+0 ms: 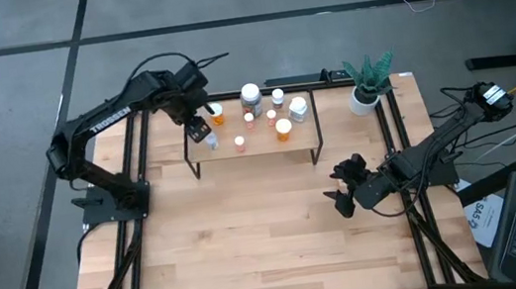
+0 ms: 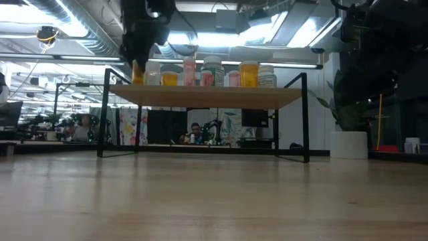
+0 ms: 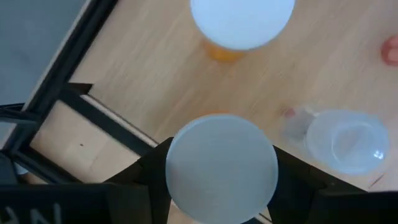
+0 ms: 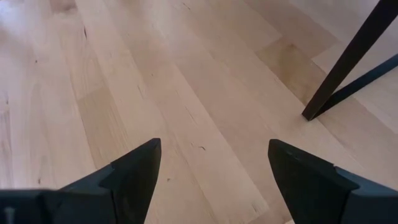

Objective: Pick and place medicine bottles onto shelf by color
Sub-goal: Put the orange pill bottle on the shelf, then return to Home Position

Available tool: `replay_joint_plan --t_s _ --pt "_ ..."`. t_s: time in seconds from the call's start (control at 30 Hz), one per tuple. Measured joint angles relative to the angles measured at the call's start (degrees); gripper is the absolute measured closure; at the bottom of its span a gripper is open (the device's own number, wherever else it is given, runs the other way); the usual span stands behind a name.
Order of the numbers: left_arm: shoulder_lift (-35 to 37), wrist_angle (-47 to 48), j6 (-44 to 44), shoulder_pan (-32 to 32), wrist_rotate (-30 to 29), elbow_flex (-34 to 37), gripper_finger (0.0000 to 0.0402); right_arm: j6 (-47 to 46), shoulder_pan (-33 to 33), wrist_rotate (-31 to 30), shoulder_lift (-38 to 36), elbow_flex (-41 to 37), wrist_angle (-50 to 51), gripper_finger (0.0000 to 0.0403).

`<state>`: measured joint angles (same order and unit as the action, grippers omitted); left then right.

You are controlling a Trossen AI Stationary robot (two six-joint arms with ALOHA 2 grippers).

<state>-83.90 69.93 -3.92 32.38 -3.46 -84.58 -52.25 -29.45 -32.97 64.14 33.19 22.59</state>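
Spreading wide under everything, the bench lies bare in front of the shelf, so the open room for moving is all on the near side, where the right gripper waits low over the wood with its jaws wide and nothing between them. The shelf is a small light board on thin black legs at the far middle of the bench, and its top is crowded: bottles stand close together across it, orange and white mixed, with a potted plant just off its right end. The left gripper hangs over the shelf's left end, jaws closed around an orange bottle with a white cap, held by the sides just under the cap. Such a bottle is likely light, stiff and smooth plastic, so a grip on the round body should hold, though it could twist or slip. An orange neighbour and a clear one stand near, and the board's left edge and frame bar are close, leaving little margin for setting down.
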Motion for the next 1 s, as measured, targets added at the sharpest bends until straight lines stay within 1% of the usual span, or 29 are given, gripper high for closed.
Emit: replay_joint_plan --t_s 0.13,0.37,0.6,0.77,0.87,1.0 --pt "-2.01 -0.32 0.02 -0.02 0.04 0.14 0.0216 0.0 0.02 0.02 0.0 0.0 0.0 0.0105" --pt "-2.93 -1.54 0.0 -0.12 -0.78 0.14 0.0208 0.22 0.02 0.02 0.0 0.0 0.0 0.0105" --pt "-2.93 -1.65 -2.99 -0.72 -1.0 0.14 0.0164 0.22 0.01 0.04 0.0 0.0 0.0 0.0105" --pt "-2.93 -2.79 -2.56 -0.68 -2.29 0.14 0.0133 0.22 0.02 0.06 0.0 0.0 0.0 0.0105" --pt "-2.93 -4.61 -1.57 -0.7 -2.23 0.14 0.0123 0.22 0.0 0.06 0.0 0.0 0.0 0.0105" --pt "-2.93 -6.61 0.2 -0.68 -2.27 -0.1 0.0121 0.22 0.01 0.08 0.0 0.0 0.0 0.0105"
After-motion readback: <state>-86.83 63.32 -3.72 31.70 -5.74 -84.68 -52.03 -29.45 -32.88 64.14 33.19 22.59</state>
